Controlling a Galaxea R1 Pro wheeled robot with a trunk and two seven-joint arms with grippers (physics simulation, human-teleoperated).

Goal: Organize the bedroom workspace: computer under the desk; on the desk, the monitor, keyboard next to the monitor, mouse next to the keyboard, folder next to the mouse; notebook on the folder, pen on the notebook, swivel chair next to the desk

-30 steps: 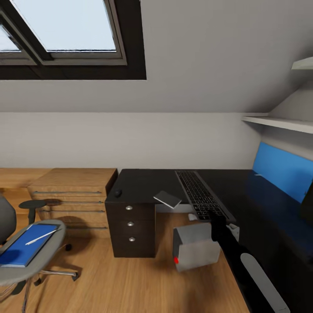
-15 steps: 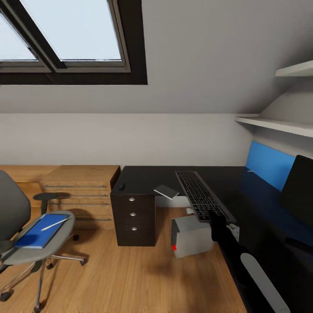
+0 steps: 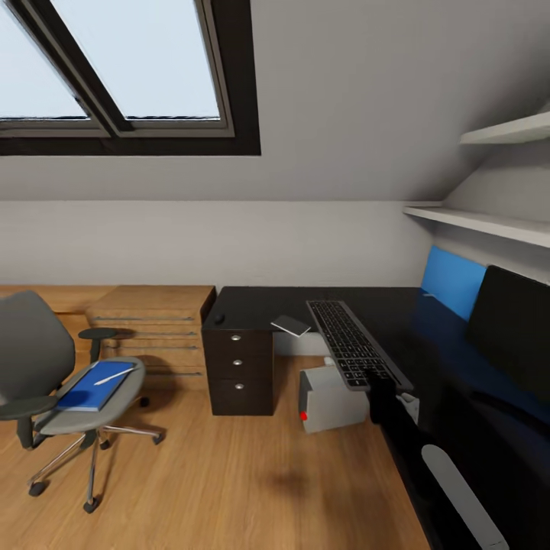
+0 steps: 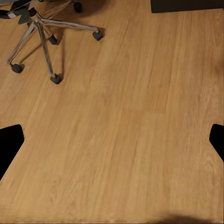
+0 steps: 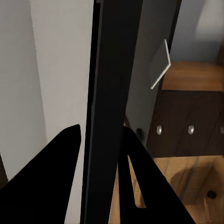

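Right gripper (image 3: 382, 391) closed on the near short end of the keyboard (image 3: 353, 345), one finger either side of its thin edge in the wrist view. Left gripper (image 4: 112, 140) spread wide over bare wooden floor (image 4: 140, 102), holding nothing.

Keyboard held up lengthways above the bench (image 3: 260, 305), near end at the front edge.
- Likely stiff and light, but long. Pinched at one end, apt to lever and twist.
- Monitor (image 3: 510, 328) upright toward the right end.
- Notebook (image 3: 291, 326) at the front edge, just left of the keyboard.
- Mouse (image 3: 220, 318) near the left corner.
- Computer (image 3: 330, 397) upright on the floor below.

Well apart on the left, swivel chair (image 3: 38, 359) carrying the folder (image 3: 90, 388) on its seat, pen (image 3: 114, 375) across it. Folder probably thin and slick, best taken by an edge near the seat rim. Pen loose, likely to roll off.
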